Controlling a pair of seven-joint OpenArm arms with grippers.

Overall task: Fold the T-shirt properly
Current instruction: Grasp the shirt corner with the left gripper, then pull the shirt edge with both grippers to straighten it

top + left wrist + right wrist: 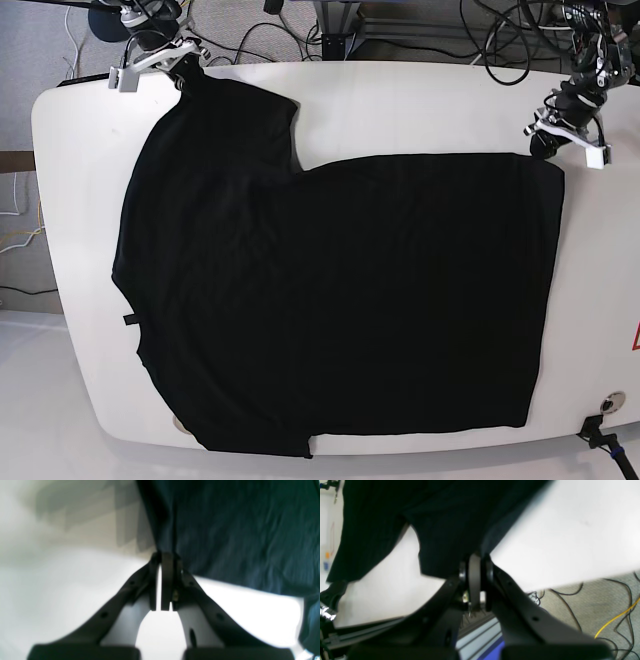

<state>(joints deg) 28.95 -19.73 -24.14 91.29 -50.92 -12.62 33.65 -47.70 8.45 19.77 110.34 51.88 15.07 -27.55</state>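
The black T-shirt (340, 300) lies spread flat on the white table (420, 100), its small neck tag (130, 320) at the left. My right gripper (185, 68) is at the far left corner, shut on the sleeve's edge. In the right wrist view its fingers (475, 556) pinch dark cloth (445, 517) that hangs slightly off the table. My left gripper (547, 148) is at the far right corner of the shirt. The left wrist view shows it (166, 555) closed on the cloth's edge (237, 530). No print shows on the upper side.
Cables (500, 40) lie on the floor behind the table. In the right wrist view, black and yellow cables (615, 620) lie on the floor past the table's edge, with an aluminium rail (480, 632) below. The shirt's near hem reaches the table's front edge (400, 445).
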